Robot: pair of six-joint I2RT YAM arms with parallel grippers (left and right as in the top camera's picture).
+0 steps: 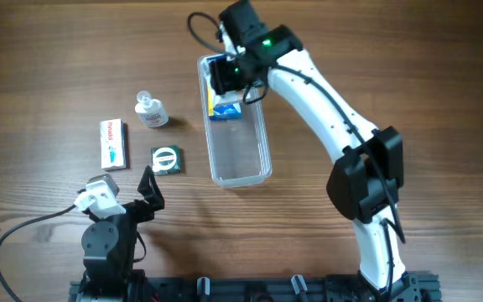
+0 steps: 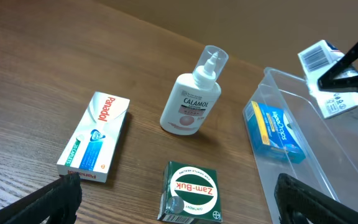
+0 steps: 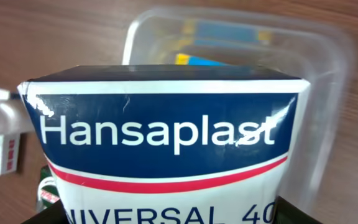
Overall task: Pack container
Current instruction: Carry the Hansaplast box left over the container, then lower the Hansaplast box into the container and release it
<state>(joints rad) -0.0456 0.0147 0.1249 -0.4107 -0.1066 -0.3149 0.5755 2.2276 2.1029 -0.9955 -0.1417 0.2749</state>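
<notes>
The clear plastic container [image 1: 240,143] lies lengthwise at the table's middle, with a blue and yellow box [image 1: 225,107] inside its far end; it also shows in the left wrist view [image 2: 328,143] and the right wrist view [image 3: 328,81]. My right gripper [image 1: 225,74] is shut on a blue and white Hansaplast box [image 3: 160,143] and holds it above the container's far end. My left gripper [image 1: 148,186] is open and empty, near the table's front, just short of a green Zam-Buk box [image 2: 190,190].
Left of the container lie a white Calamol bottle [image 1: 151,111], a white Panadol box [image 1: 113,143] and the green Zam-Buk box [image 1: 167,159]. A black cable [image 1: 23,231] runs from the left arm's gripper end.
</notes>
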